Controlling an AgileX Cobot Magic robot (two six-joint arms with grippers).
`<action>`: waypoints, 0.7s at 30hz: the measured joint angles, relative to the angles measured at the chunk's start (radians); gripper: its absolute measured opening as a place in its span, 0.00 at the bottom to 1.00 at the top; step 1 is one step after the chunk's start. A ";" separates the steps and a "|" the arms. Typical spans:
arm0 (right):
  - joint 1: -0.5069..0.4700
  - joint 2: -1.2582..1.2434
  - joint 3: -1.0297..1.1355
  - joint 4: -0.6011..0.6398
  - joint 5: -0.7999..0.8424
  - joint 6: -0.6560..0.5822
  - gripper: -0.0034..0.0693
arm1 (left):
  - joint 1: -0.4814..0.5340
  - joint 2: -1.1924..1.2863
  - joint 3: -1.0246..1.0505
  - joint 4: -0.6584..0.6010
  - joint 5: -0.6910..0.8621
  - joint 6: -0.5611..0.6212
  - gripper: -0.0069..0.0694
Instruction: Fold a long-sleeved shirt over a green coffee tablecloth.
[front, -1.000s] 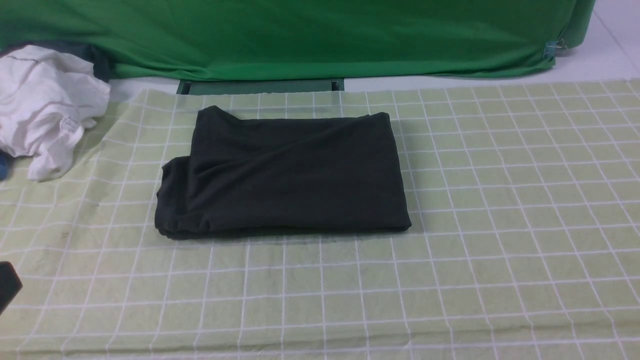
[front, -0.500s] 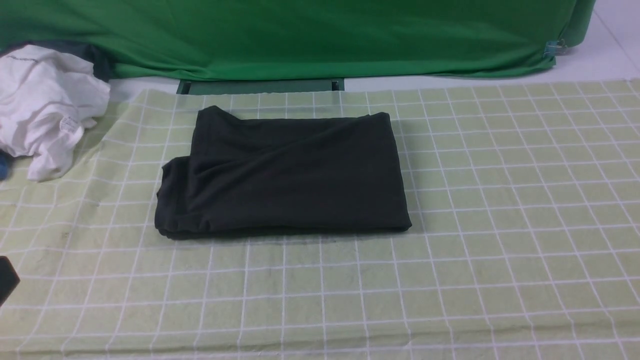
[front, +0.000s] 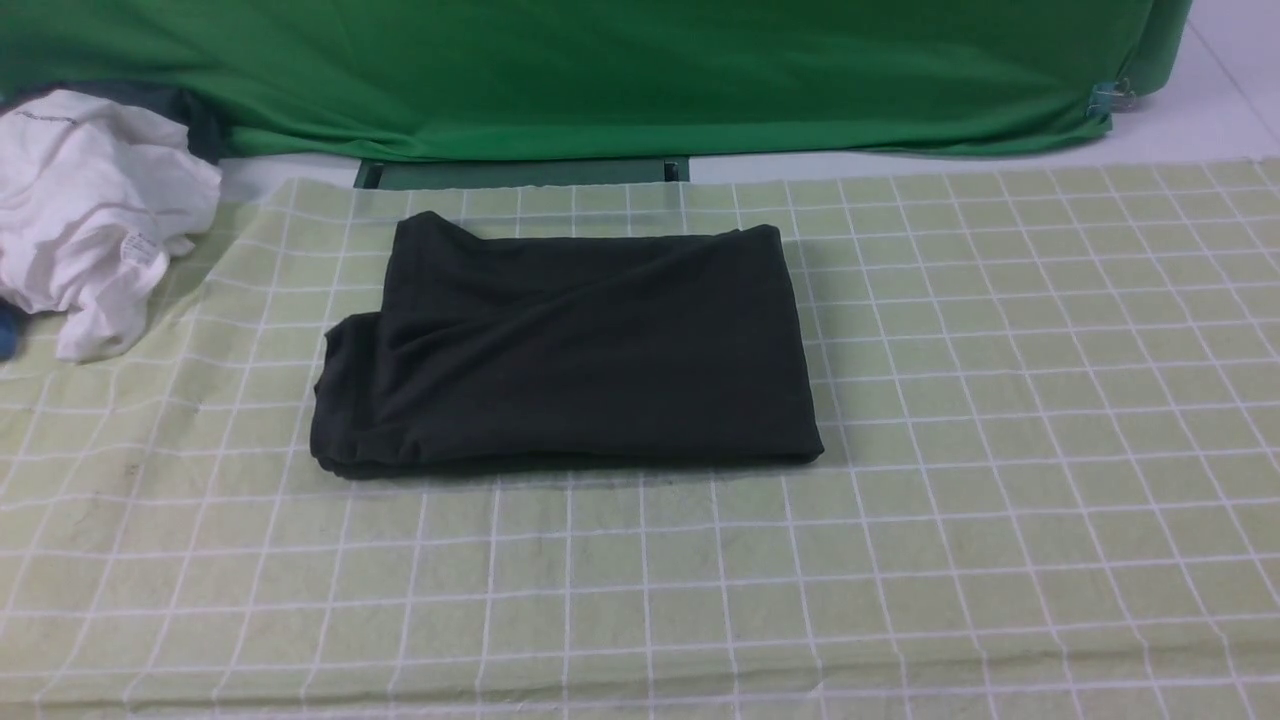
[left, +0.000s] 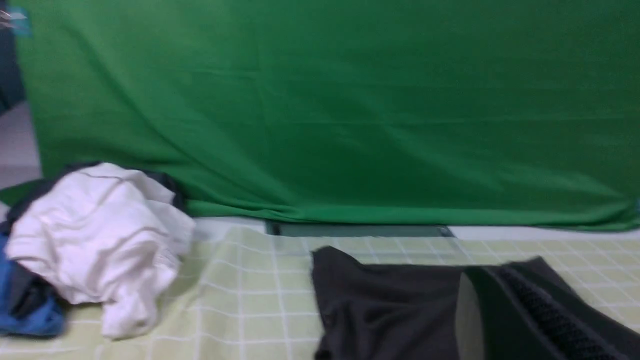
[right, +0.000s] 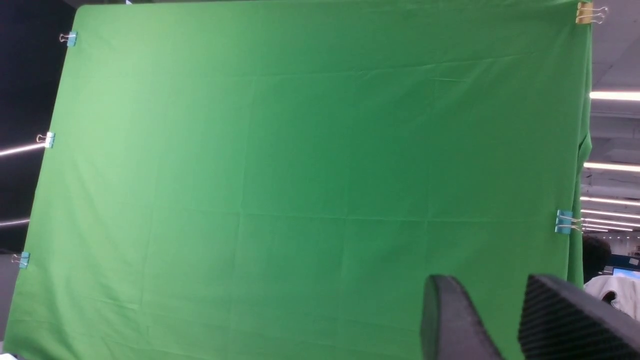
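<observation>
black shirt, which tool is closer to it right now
Left. The left tool is held well above the table, with the black shirt low in its wrist view. The right tool points up at the green backdrop, with no shirt in its view.

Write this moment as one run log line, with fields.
shirt: long-sleeved shirt folded, lying flat | surface: green coffee tablecloth | grippers: neither touching shirt | aside: white garment
</observation>
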 joint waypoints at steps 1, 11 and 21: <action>0.000 0.000 0.000 0.000 0.000 0.000 0.36 | 0.005 -0.006 0.016 0.003 -0.004 0.000 0.11; 0.000 0.000 0.000 0.001 0.000 0.000 0.37 | 0.068 -0.070 0.344 0.095 -0.157 0.002 0.11; 0.000 0.000 0.000 0.001 0.000 0.000 0.38 | -0.020 -0.073 0.350 0.151 -0.125 0.002 0.11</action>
